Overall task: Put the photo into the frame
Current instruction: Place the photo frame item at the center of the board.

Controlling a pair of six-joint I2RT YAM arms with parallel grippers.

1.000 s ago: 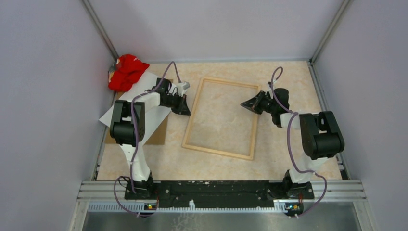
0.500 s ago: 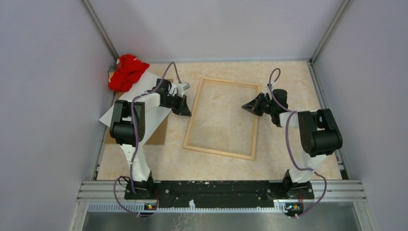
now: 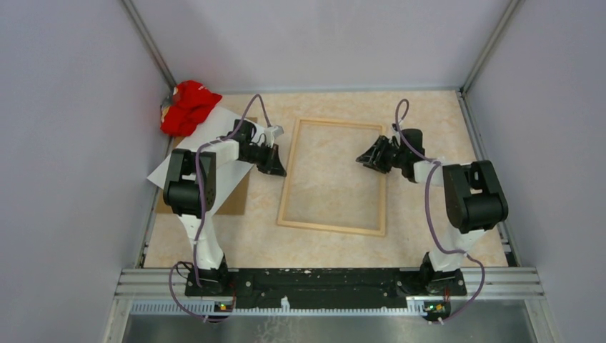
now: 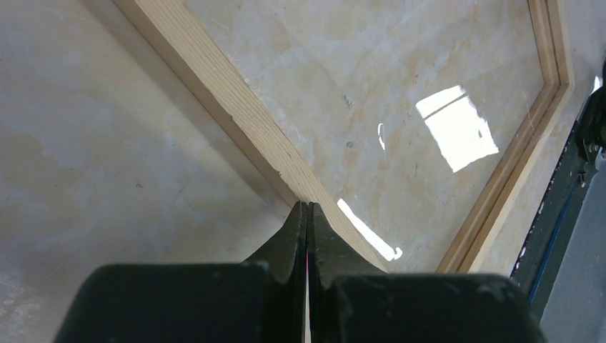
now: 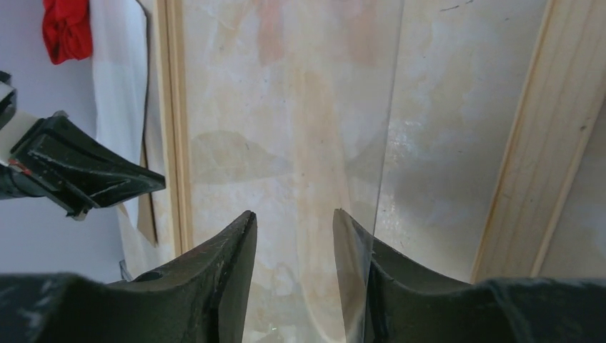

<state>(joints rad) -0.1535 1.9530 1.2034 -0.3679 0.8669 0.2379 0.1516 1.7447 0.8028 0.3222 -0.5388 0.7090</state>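
Nearest the arms' bases lies the near rail of the frame (image 3: 330, 227), flat on the surface (image 3: 429, 114) in the middle, with bright glare inside it that suggests a clear pane. Further back, the left jaws are pressed fully shut with nothing between them, their tips touching the frame's left rail. The right jaws stand partly open, letting go of the clear pane's edge over the frame's inside, near its right rail. The photo (image 3: 211, 125) is outside the frame at the far left, whitish back up, lying on a brown board (image 3: 232, 196) and partly under the left arm. A red cloth (image 3: 187, 106) sits just beyond it in the far left corner. The likely trouble is that shut tips leaning on the rail could skew the frame. Pinching a thin sheet that lies flat on the board also risks creasing it or dragging the board along.
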